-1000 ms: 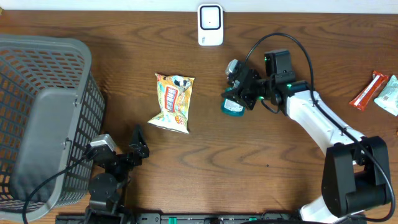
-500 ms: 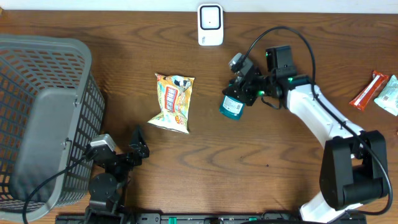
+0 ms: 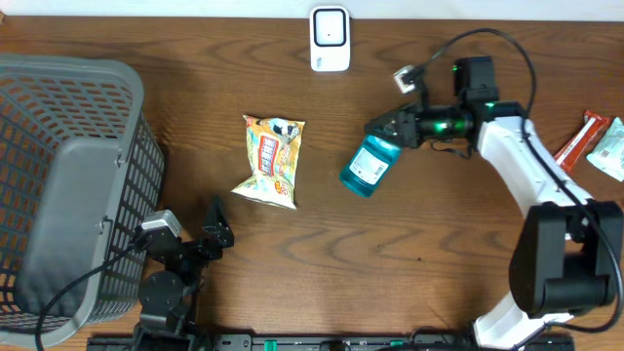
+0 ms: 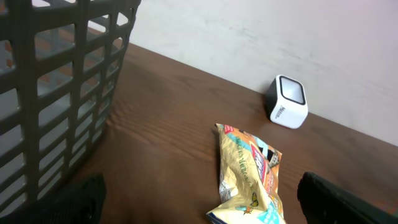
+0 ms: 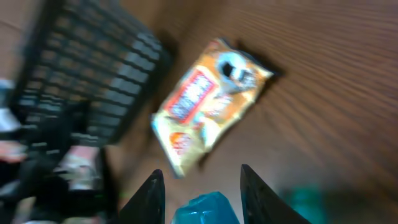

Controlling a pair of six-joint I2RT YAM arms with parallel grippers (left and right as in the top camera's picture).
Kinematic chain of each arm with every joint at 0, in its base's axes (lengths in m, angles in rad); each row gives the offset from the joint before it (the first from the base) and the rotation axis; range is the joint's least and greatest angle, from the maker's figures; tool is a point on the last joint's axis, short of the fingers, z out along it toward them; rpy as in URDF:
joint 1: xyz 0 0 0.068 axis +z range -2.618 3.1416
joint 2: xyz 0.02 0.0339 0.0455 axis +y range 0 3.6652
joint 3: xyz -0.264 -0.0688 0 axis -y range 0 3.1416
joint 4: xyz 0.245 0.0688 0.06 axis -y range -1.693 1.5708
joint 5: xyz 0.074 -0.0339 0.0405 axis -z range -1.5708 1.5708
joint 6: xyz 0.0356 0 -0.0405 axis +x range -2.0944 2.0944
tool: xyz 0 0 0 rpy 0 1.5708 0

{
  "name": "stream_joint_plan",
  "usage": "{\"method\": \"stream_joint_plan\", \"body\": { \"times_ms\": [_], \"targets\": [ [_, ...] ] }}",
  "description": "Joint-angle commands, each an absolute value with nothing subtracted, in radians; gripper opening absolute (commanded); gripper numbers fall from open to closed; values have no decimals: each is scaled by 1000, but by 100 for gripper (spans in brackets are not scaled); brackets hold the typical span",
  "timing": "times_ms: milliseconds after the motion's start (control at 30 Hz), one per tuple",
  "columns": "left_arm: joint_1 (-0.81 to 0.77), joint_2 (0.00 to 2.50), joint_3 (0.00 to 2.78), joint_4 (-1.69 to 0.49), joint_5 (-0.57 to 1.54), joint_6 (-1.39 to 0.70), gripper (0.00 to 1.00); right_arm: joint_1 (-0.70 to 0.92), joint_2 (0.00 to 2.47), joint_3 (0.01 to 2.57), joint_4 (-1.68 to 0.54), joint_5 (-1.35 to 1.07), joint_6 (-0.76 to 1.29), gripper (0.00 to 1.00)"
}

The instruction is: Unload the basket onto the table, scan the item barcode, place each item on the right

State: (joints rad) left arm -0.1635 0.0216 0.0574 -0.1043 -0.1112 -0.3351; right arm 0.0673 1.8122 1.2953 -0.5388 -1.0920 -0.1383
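Observation:
A teal bottle [image 3: 367, 166] hangs tilted over the table right of centre, and my right gripper [image 3: 387, 130] is shut on its upper end. The right wrist view is blurred; the teal bottle [image 5: 208, 209] sits between the two dark fingers [image 5: 150, 194]. The white scanner [image 3: 330, 39] stands at the table's far edge, up and left of the bottle. My left gripper [image 3: 216, 226] rests open near the front left, with nothing between its fingers [image 4: 348, 198]. No barcode can be made out.
A yellow snack bag [image 3: 272, 161] lies left of the bottle, also in the left wrist view [image 4: 250, 174]. A grey plastic basket [image 3: 68, 185] fills the left side. A red bar [image 3: 577, 141] and a pale green packet [image 3: 610, 148] lie at the right edge.
The right arm has swung right and turned, carrying the bottle along; the bottle now tilts out long below-left of the gripper. The left arm has not moved.

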Motion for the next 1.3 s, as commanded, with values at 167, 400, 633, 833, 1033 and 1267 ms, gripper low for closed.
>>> {"method": "stream_joint_plan", "body": {
  "times_ms": [167, 400, 633, 833, 1033, 1267],
  "targets": [
    [-159, 18, 34, -125, -124, -323, 98, -1, 1636, 1324, -694, -1139, -129, 1],
    [-159, 18, 34, -125, -124, -323, 98, 4, 1574, 1324, -749, -1090, -216, 1],
    [-159, 18, 35, -125, -124, -323, 98, 82, 1570, 1303, -706, -736, -311, 1],
    [-159, 18, 34, -125, -124, -323, 98, 229, 1571, 1227, -454, -524, -298, 1],
    [-159, 18, 35, -125, -124, -323, 98, 349, 1604, 1213, -395, -236, -266, 1],
    [-159, 18, 35, -125, -124, -323, 98, 352, 1716, 1213, -330, -237, -221, 1]
  ]
}}
